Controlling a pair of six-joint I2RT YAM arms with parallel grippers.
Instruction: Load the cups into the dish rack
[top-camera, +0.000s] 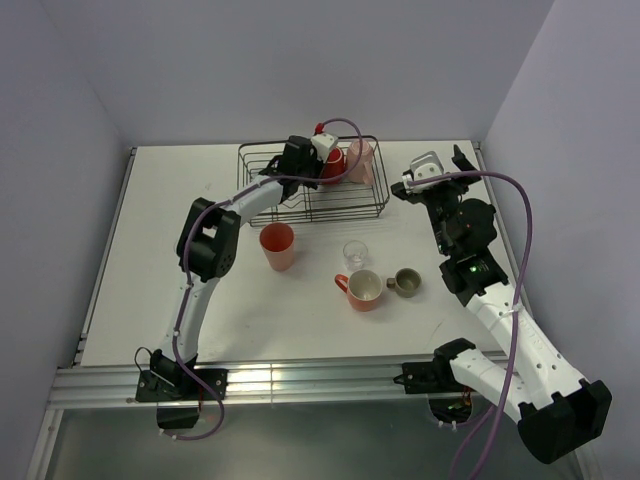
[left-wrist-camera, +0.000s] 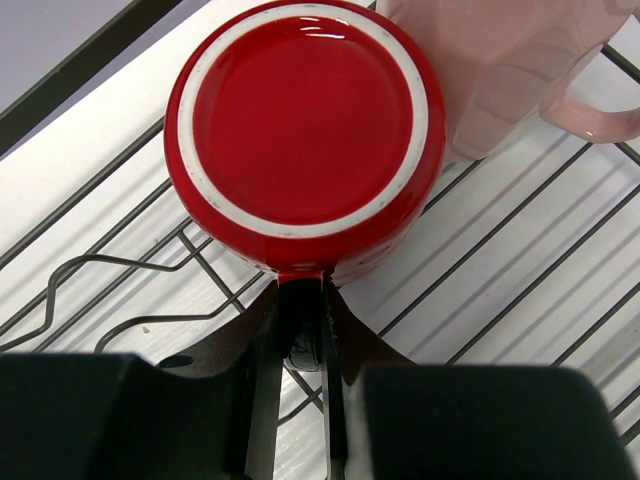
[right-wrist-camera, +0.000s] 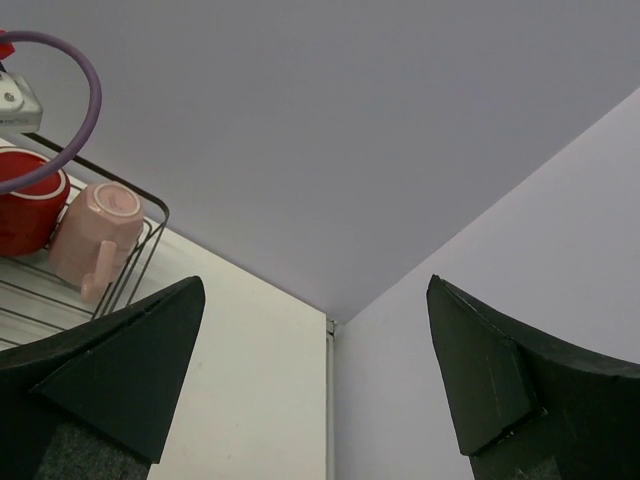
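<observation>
Top external view: on the tabletop (top-camera: 150, 250), nearest the arms, an orange mug (top-camera: 364, 290) stands just beside a small grey-olive mug (top-camera: 406, 282). A clear glass (top-camera: 355, 252) stands just behind them. A salmon tumbler (top-camera: 277, 246) stands to its left. By the far edge sits the dish rack (top-camera: 350, 200). In its far right corner a red mug (left-wrist-camera: 305, 120) and a pale pink mug (left-wrist-camera: 500, 70) stand upside down, side by side. The left gripper (left-wrist-camera: 303, 290) is narrow, pinching the red mug's handle. The right gripper (right-wrist-camera: 315, 285) is up in the air near the right edge, wide apart, with nothing in it.
</observation>
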